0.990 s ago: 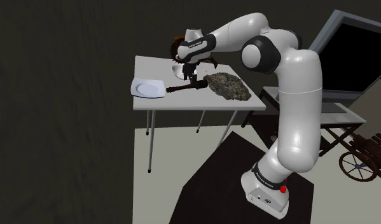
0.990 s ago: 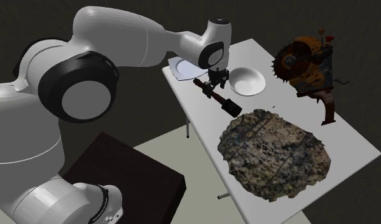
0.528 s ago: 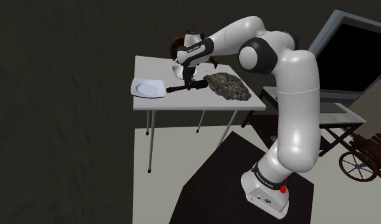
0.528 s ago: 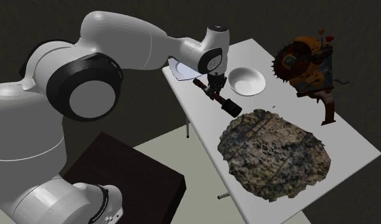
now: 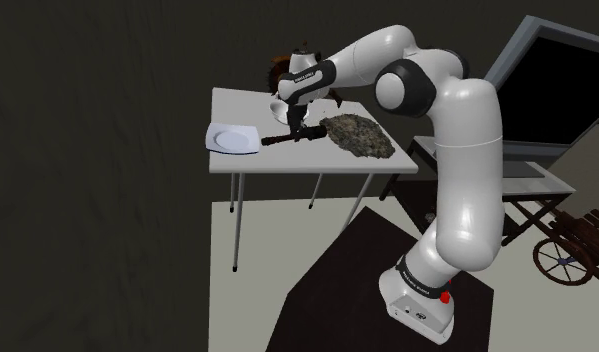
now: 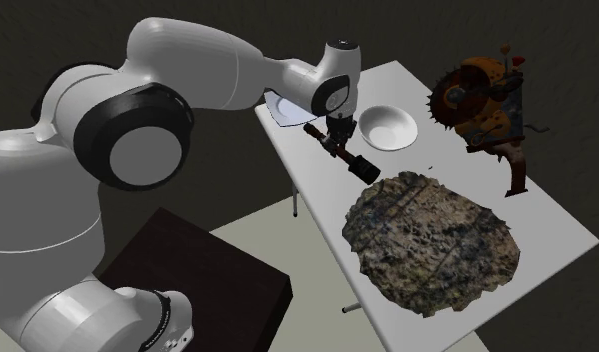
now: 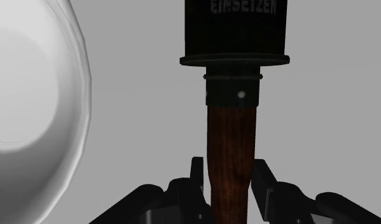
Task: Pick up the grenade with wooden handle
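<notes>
Our fingers look pinched on the stick grenade handle; we'd lift straight, slowly, clear of the bowl.

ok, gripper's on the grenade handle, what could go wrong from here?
1. The gripper clasps the grenade by its wooden handle, away from the black head, so the head may droop or swivel in the grip on lifting.
2. The white bowl sits close beside the gripper; a sideways move could knock it.
</notes>
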Robot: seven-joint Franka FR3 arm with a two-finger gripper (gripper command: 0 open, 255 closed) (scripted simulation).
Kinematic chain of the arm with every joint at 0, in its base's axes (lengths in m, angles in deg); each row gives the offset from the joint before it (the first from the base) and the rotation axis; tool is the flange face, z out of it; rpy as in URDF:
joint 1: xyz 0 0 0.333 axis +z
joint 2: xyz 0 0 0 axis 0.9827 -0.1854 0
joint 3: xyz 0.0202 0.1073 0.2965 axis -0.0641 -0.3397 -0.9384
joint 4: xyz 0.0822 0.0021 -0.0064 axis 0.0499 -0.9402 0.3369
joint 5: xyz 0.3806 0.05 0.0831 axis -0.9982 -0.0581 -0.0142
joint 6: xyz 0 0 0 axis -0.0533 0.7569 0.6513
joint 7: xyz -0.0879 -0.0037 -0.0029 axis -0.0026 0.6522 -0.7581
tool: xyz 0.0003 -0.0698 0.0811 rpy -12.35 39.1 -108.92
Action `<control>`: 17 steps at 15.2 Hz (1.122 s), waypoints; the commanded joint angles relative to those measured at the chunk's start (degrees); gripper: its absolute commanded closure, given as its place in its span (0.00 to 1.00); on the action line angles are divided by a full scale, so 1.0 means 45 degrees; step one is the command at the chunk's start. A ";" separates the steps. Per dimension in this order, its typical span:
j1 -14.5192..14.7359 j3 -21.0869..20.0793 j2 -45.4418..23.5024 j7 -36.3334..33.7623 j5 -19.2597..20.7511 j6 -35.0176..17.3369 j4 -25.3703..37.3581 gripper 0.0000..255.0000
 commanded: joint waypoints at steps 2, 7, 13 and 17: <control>0.0009 0.0037 0.0155 0.0008 0.0044 0.0262 0.0094 1.00; 0.0063 0.0121 0.0570 0.0004 0.0159 0.0910 0.0341 1.00; 0.0110 0.0205 0.1003 0.0008 0.0282 0.1723 0.0737 1.00; 0.0122 0.0231 0.1140 0.0013 0.0321 0.2024 0.0907 1.00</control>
